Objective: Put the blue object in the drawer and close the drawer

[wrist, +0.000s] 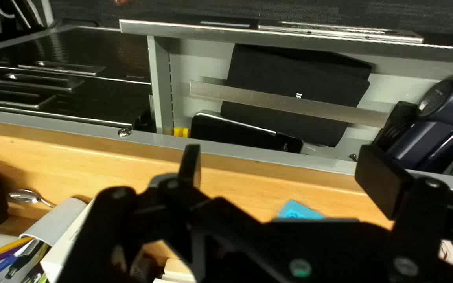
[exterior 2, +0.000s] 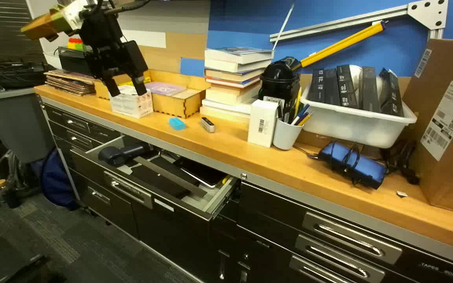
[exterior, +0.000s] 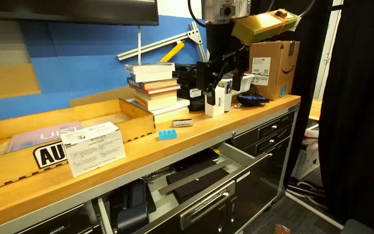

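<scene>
A: Where is the blue brick (exterior: 167, 134)?

B: On the tabletop (exterior: 141, 149), just in front of a corner of the wooden tray (exterior: 135, 127) and near a small grey gadget (exterior: 182, 123).

A: Which way does it point?

B: Studs up, lying flat. Its long axis runs roughly along the tabletop's front edge, only slanted: the end toward the cardboard box (exterior: 271, 71) comes closer to that edge than the end toward the tray.

A: Does the wrist view agree?

B: It shows the same slant, though the gripper (exterior 2: 127, 90) hides part of the brick there.

A: Is the gripper clenched?

B: No, released. Its two fingers are spread well apart, and in both exterior views it hangs above the tabletop, fingertips down, clear of the brick.

A: And the drawer (exterior: 235, 155)?

B: Pulled out under the front edge. Inside, a metal strip (wrist: 269, 100) lies across a black folder (wrist: 289, 70), and a dark blue tool (wrist: 442, 125) rests toward one end.
</scene>
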